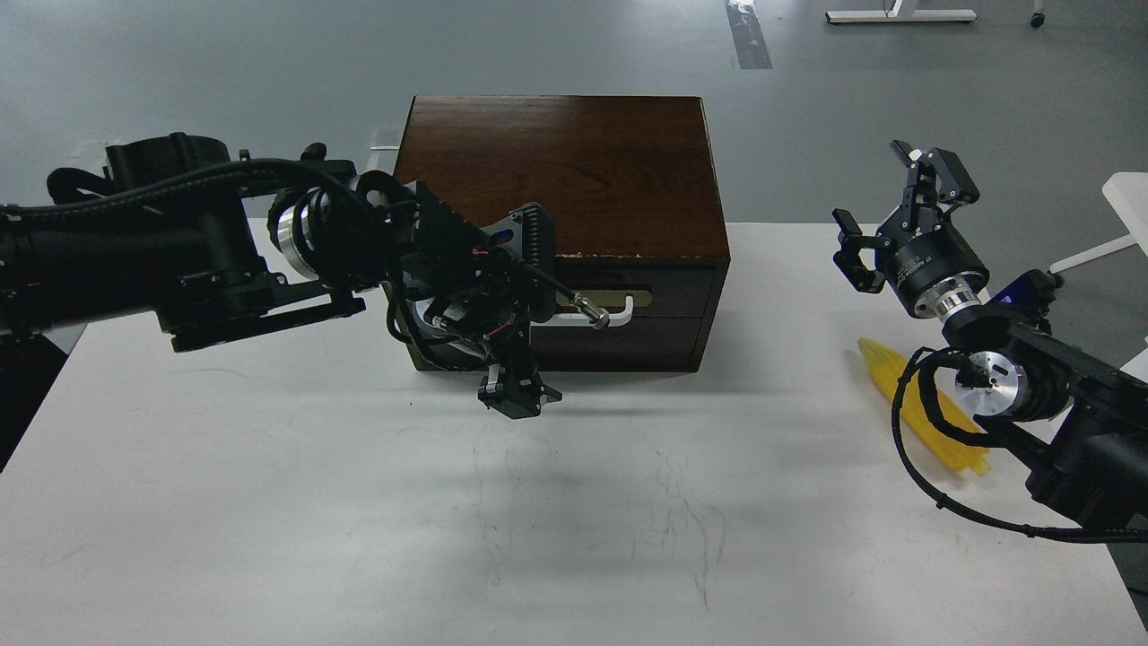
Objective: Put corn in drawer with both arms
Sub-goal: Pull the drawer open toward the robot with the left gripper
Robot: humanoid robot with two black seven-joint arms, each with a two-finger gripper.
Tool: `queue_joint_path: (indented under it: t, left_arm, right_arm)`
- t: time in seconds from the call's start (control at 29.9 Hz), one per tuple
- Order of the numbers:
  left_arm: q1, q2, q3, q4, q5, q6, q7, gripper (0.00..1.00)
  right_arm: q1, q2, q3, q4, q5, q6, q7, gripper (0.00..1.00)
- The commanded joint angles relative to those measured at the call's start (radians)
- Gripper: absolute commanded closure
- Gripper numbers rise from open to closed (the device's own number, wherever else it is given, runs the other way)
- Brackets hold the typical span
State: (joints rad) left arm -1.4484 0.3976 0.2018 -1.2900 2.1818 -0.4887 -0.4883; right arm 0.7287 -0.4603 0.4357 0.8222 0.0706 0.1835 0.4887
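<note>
The corn (904, 395) lies on the white table at the right, partly behind my right arm's cable. The dark-brown cabinet (574, 170) stands at the table's back middle. Its drawer (668, 292) looks shut, and its white bar handle (610, 316) sits on a brass plate. My left gripper (514, 395) hangs low in front of the cabinet's left front, left of the handle; its fingers cannot be told apart. My right gripper (897, 211) is open and empty, raised above and behind the corn.
The white table (574, 520) stretches in front of the cabinet. My left arm (179, 260) crosses the table's left back. A white object (1128, 193) sits off the right edge. Grey floor lies behind.
</note>
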Motion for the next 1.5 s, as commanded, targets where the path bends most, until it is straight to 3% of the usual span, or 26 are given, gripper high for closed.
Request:
queue_joint_path:
  t: [0.0,0.43,1.47]
  left_arm:
    - [-0.003,0.001,0.013,0.000,0.000,0.000,0.000,0.02]
    - [-0.013,-0.011,0.027,-0.026,0.000,0.000,0.000,0.02]
    - [-0.052,0.064,0.027,-0.330,0.000,0.000,0.000,0.02]
  right_arm:
    - [-0.006,-0.001,0.000,0.002,0.000,0.001,0.000,0.00]
    - [-0.014,-0.001,0.000,0.002,0.000,0.001,0.000,0.00]
    - [-0.032,-0.001,0.000,0.000,0.000,-0.001,0.000,0.00]
